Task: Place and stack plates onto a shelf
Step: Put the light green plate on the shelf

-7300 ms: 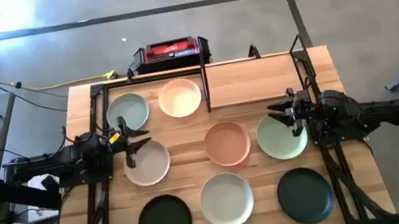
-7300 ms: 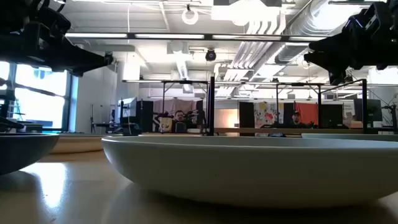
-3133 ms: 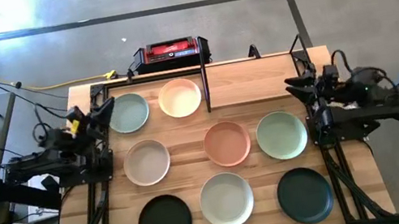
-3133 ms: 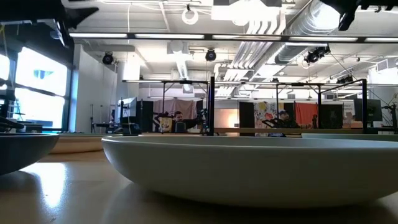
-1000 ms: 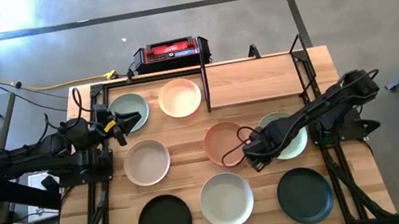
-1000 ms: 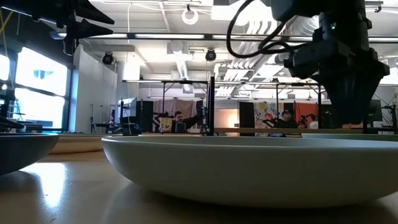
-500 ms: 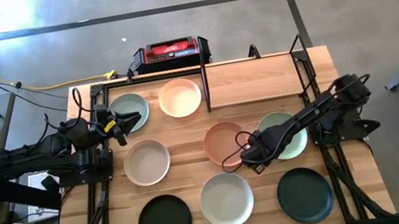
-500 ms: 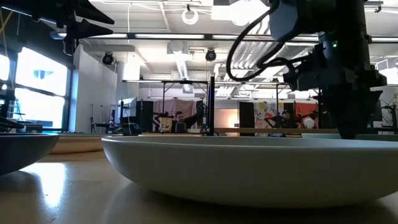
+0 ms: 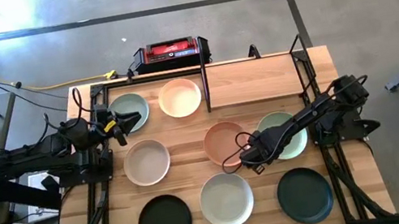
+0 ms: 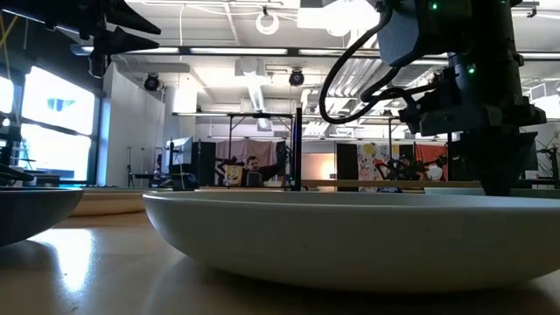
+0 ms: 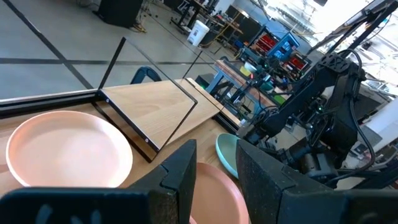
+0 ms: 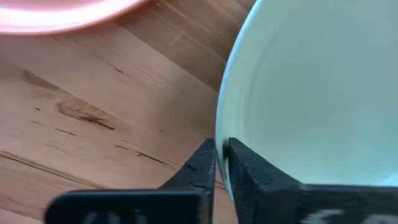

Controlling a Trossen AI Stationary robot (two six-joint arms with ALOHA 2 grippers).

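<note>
Several round plates lie flat on the wooden table. My right gripper (image 9: 255, 155) stands over the near-left rim of a pale green plate (image 9: 285, 131), beside a terracotta pink plate (image 9: 225, 140), and is shut on that rim. My left gripper (image 9: 124, 123) hangs open above the table's left side, between another pale green plate (image 9: 129, 112) and a beige plate (image 9: 146, 162). The shelf (image 9: 253, 81) is a light board in a black rod frame along the far edge. A cream plate (image 9: 180, 97) lies left of its upright divider. My right gripper pinches the pale green plate's rim (image 12: 219, 134) at its near-left part, one finger (image 12: 241, 167) inside the dish and one outside. The fingers come from above, pointing down. The plate lies flat on the table.
Along the near edge lie a black plate (image 9: 165, 222), an off-white plate (image 9: 226, 199) and another dark plate (image 9: 305, 195). A red-and-black box (image 9: 170, 52) stands behind the shelf. The shelf board right of the divider is bare.
My right gripper has sunk onto the near-left rim of the pale green plate and shut on it. The plate lies where it was.
</note>
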